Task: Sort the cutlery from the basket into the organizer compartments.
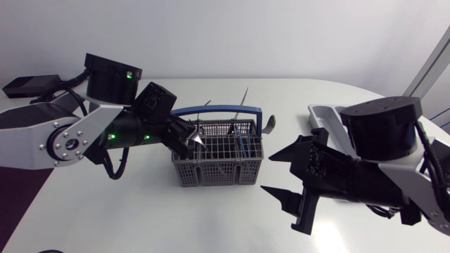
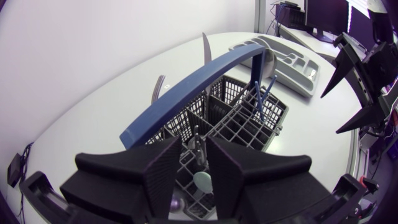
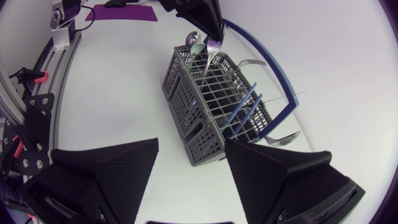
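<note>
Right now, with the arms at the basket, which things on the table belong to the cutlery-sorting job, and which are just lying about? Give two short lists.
Belongs to the job:
basket
cutlery standing in it
organizer
left gripper, at the basket
right gripper, beside the basket

Just lying about:
black box at the table's far left

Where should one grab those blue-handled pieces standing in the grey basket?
By their upper ends, from above. The blue-handled pieces stand leaning in a compartment of the basket, whose mesh walls enclose their lower parts; only the tops poke clear of the rim. I'd likely drop in beside the blue carrying handle, since it arches over the basket.
</note>
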Controlling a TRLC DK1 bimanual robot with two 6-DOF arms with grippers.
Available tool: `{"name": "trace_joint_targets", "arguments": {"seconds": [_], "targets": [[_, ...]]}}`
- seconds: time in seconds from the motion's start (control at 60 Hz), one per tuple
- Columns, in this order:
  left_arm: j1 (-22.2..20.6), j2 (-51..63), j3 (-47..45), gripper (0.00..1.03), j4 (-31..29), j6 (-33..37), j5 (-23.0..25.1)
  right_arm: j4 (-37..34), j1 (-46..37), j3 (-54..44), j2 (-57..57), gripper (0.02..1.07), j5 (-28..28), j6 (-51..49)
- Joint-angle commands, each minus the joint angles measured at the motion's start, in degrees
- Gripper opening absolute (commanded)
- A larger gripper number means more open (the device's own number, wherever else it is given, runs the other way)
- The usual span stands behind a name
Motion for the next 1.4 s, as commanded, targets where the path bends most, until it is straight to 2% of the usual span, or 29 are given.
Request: {"name": "trace_joint_targets", "arguments": {"seconds": [0.0,0.067,0.233,0.317,0.35,0.6,1.133,1.383], "targets": [[1.4,0.8,-1.8,0.24,1.7,2.4,1.5,0.4,0.4,-1.3,1.1,0.79,0.4,0.5],[1.5,1.1,-2.3,0.19,2.9,2.8,1.7,0.7,0.4,-1.4,1.2,0.79,0.4,0.5],[1.5,1.0,-3.2,0.18,3.8,3.9,2.5,0.8,0.4,-1.3,1.7,0.79,0.4,0.4],[1.5,0.7,-3.5,0.1,4.4,3.9,2.5,0.9,0.4,-1.2,1.9,0.79,0.4,0.4],[1.5,0.7,-3.5,0.04,4.6,3.7,2.6,0.9,0.4,-1.1,2.2,0.79,0.4,0.4],[2.8,1.2,-2.7,0.04,3.3,3.3,8.3,1.0,0.4,-1.0,2.7,0.79,0.4,0.3],[3.9,-5.8,-5.8,0.04,4.1,3.6,8.5,1.7,1.0,-0.6,4.6,0.79,0.9,0.3],[1.9,-8.3,-2.0,0.04,-0.8,3.3,7.0,2.1,1.1,-1.1,5.0,0.79,1.0,0.4]]}}
